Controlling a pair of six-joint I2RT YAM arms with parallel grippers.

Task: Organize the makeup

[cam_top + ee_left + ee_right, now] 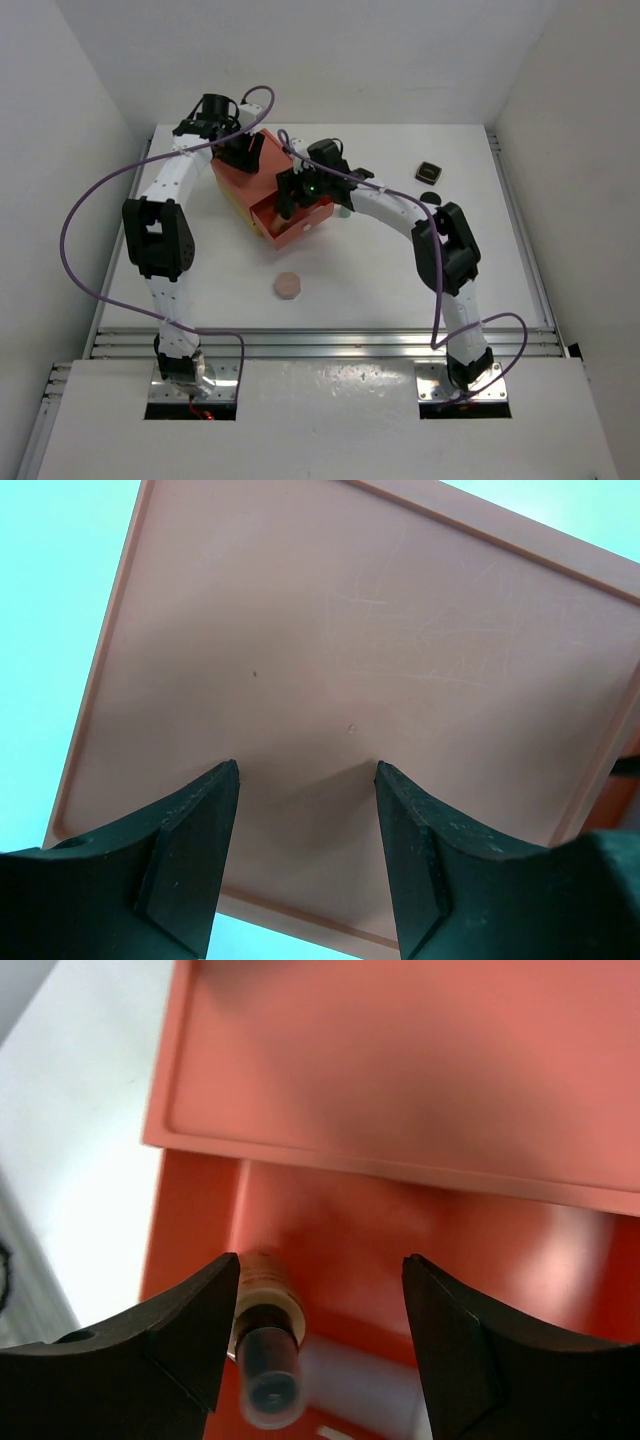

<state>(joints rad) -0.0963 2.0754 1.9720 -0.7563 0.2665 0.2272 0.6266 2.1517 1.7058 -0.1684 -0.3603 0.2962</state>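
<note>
Over the pulled-out drawer (292, 232) of the orange drawer box (230, 178), just above the middle of the overhead frame, the right gripper (320, 1265) hangs with its fingers wide apart and nothing clamped between them. In its wrist view the tan dark-capped bottle (266, 1345) lies inside the drawer at the lower left, close against the left-hand finger rather than centred in the gap. Its long axis runs roughly up and down the frame, with the dark cap towards the bottom edge. A pale blur beside it cannot be identified. The left gripper (307, 768), fingers also spread and empty, hovers over the box's flat top; contact cannot be told. The peach octagonal compact (288, 285) sits alone on the table (200, 290), below the drawer and between the two arms. The black square compact (430, 171) and black round compact (430, 198) wait at the upper right, nearer the right arm. With the bottle apparently in the drawer, adjusting it there looks the likely next step.
</note>
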